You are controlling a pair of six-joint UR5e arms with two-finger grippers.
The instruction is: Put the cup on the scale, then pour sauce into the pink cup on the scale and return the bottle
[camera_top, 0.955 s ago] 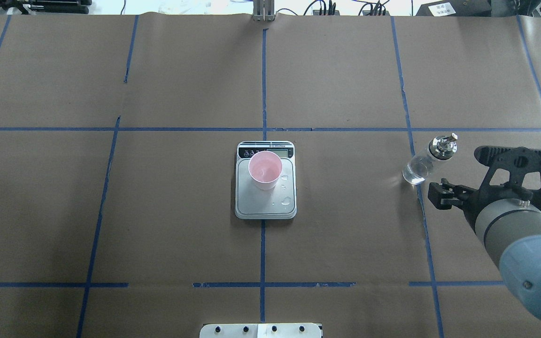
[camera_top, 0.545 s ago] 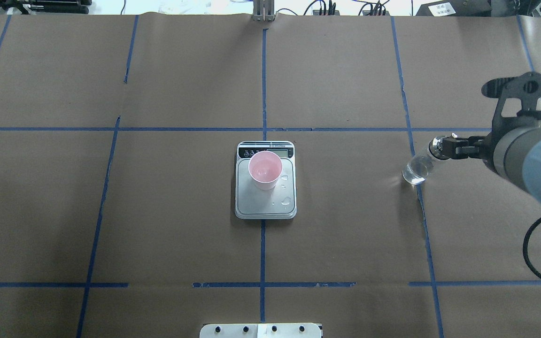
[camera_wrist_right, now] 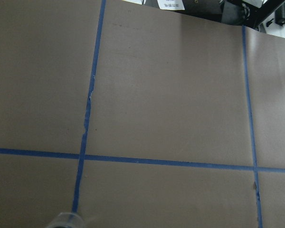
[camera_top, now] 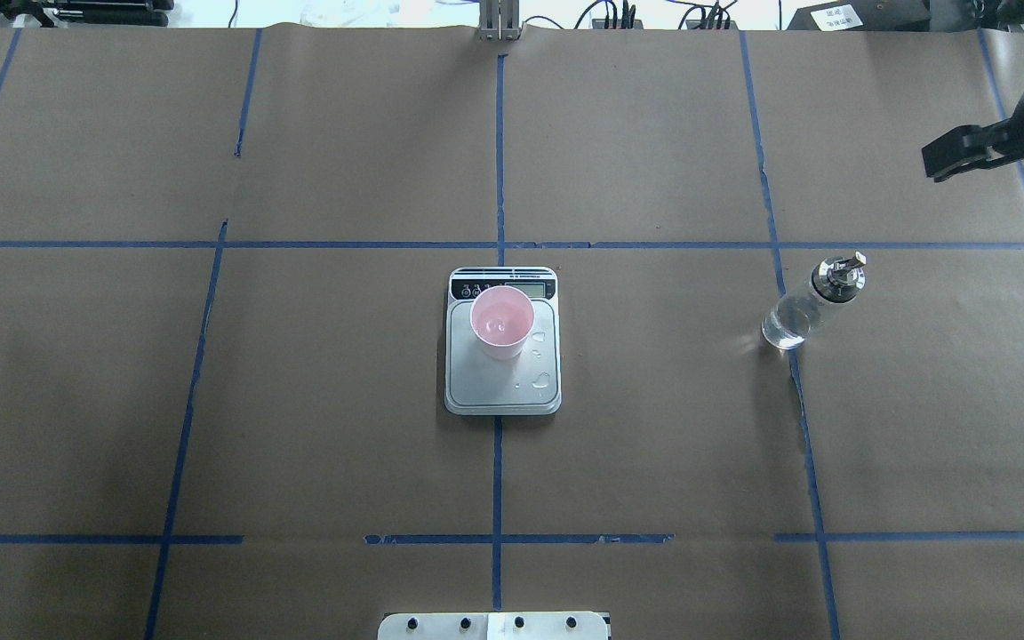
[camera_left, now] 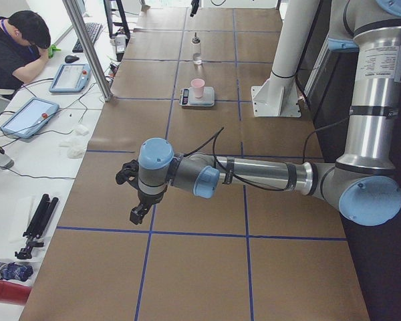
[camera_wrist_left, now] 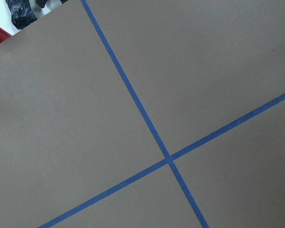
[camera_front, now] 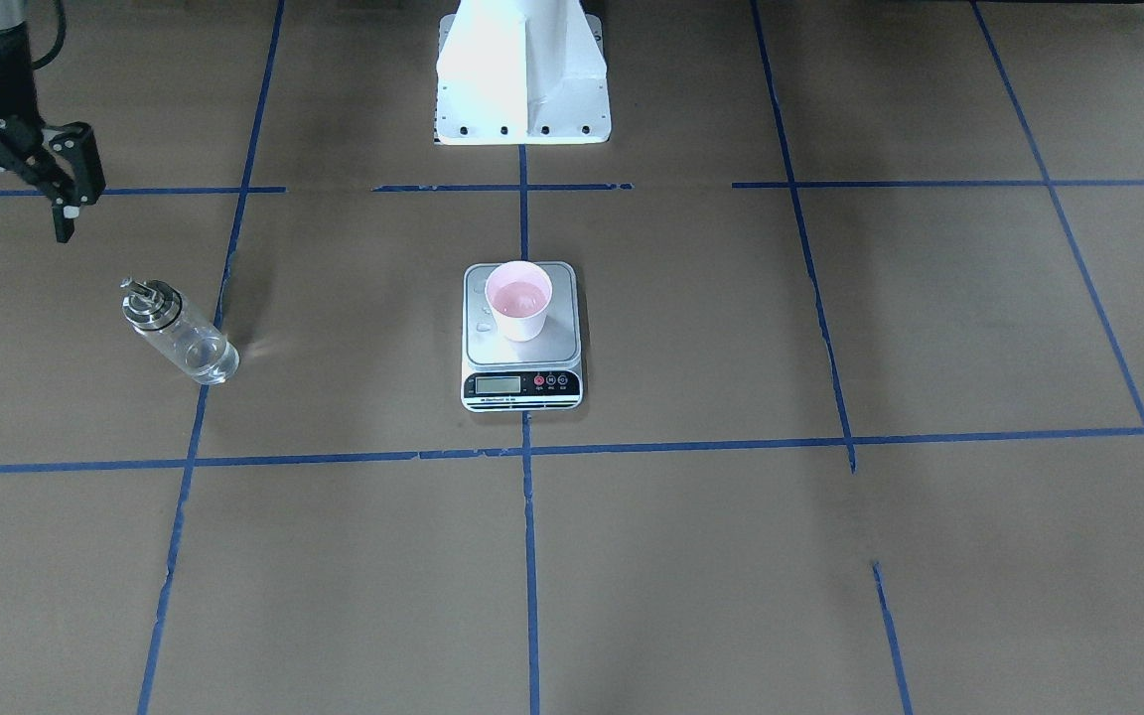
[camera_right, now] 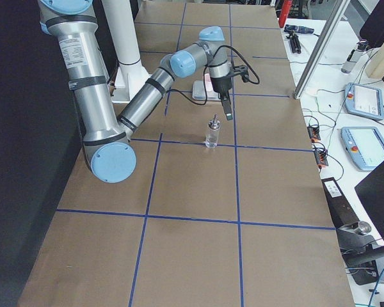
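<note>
The pink cup (camera_top: 501, 322) stands upright on the silver-grey scale (camera_top: 503, 391) at the table's centre, with liquid in it (camera_front: 518, 296). The clear glass bottle (camera_top: 807, 305) with its silver collar stands upright on the table to the right, apart from the scale; it also shows in the front view (camera_front: 178, 333) and the right side view (camera_right: 212, 133). My right gripper (camera_front: 76, 202) hangs open and empty, above and beyond the bottle in the overhead view (camera_top: 943, 160). My left gripper (camera_left: 135, 197) shows only in the left side view, open and empty.
Clear drops lie on the scale's platform (camera_top: 541, 380). The robot's white base (camera_front: 522, 74) stands at the table's near edge. The left arm (camera_left: 254, 175) stretches high over the table's left end. An operator (camera_left: 13, 40) sits at a side bench with tablets.
The right gripper swept from the near side of the bottle, past its top, to well beyond and above it. The bottle, cup and scale stayed put.
</note>
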